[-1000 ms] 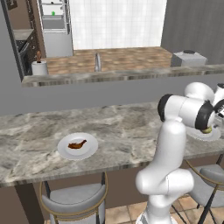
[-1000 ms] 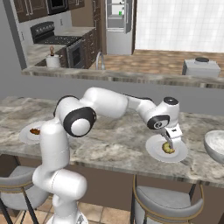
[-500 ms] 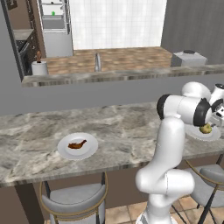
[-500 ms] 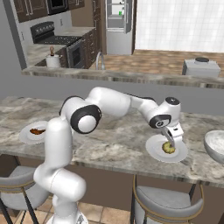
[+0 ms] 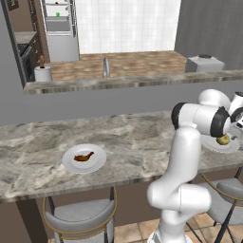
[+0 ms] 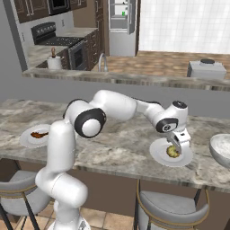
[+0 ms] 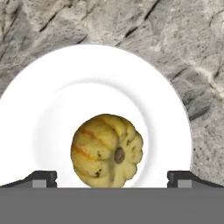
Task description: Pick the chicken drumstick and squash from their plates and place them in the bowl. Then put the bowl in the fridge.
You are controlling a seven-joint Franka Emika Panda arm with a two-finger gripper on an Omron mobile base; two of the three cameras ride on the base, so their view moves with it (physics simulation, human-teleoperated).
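The squash point(image 7: 107, 150) is sitting low on its plate point(image 7: 52, 109) at lower centre of the hand view, between the spread fingertips point(image 7: 41, 178) of the gripper point(image 6: 176, 144). Being round and ribbed, it is likely to roll or squirt sideways if the jaws are closing off-centre, I judge.

A grey-veined marble counter point(image 5: 133, 142) stands above grey cushioned stools point(image 5: 80, 213). Behind, a silver faucet point(image 5: 106, 66) and a black stove point(image 6: 58, 38).
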